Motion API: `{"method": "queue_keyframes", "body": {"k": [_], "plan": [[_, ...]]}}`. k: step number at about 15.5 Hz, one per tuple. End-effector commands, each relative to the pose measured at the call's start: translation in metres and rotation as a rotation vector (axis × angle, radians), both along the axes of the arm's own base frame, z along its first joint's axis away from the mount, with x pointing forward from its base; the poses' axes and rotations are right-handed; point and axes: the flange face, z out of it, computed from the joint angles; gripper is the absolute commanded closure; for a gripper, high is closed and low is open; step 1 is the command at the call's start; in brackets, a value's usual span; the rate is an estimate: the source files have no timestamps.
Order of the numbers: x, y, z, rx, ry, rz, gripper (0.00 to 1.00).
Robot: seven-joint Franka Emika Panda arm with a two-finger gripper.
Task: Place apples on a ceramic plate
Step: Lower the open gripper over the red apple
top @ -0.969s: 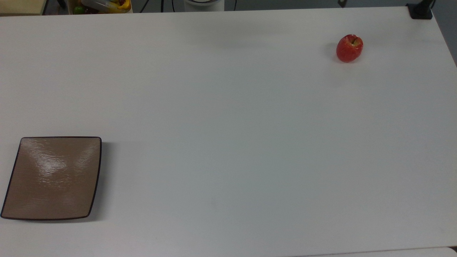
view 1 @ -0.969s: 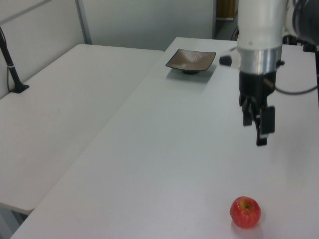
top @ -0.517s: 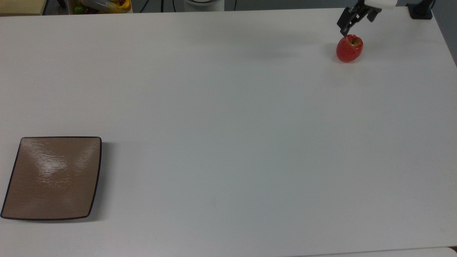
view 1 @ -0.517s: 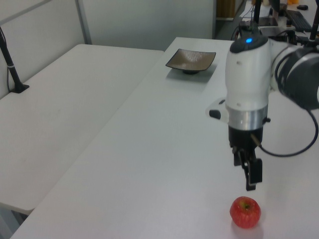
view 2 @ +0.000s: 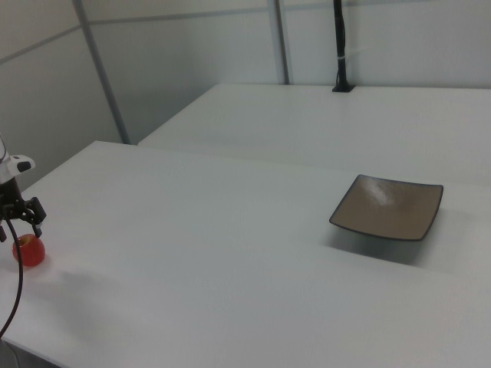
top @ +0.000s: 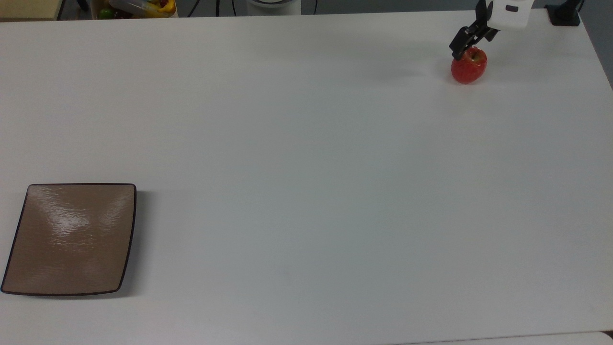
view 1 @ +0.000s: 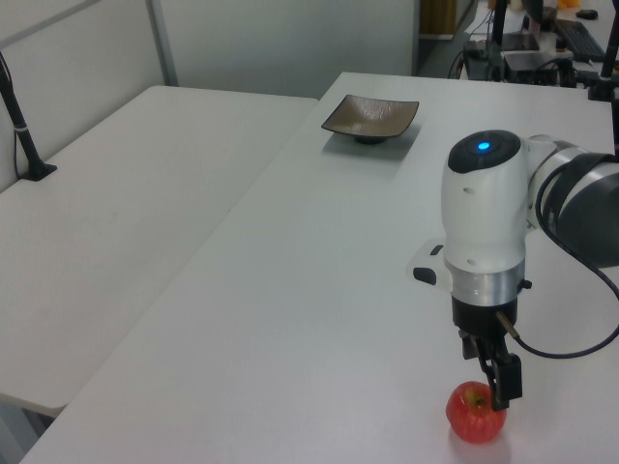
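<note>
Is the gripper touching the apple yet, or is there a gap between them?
Cannot tell. In the left view the gripper overlaps the apple top, and the top view shows the same overlap; neither shows contact or gap plainly.

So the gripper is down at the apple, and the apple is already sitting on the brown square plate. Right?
Not quite. The gripper is down at the apple, but the apple rests on the bare white table, not on the brown square plate. The top view shows the plate with nothing on it, near the top view's lower left corner, and the apple far off at the top view's upper right.
</note>
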Motion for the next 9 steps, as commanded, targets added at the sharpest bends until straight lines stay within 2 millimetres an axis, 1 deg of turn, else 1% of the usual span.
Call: {"method": "queue_keyframes", "body": {"k": [1, 3, 4, 5, 6, 9], "plan": [[-0.010, 0.004, -0.017, -0.045, -0.059, 0.045, 0.00], [-0.018, 0.007, -0.028, -0.032, -0.085, 0.072, 0.00], [-0.020, 0.007, -0.033, -0.026, -0.088, 0.076, 0.00], [-0.020, 0.008, -0.036, -0.020, -0.092, 0.076, 0.00], [-0.020, 0.009, -0.046, -0.025, -0.082, 0.079, 0.00], [-0.019, 0.011, -0.059, -0.039, -0.078, 0.092, 0.00]]}}
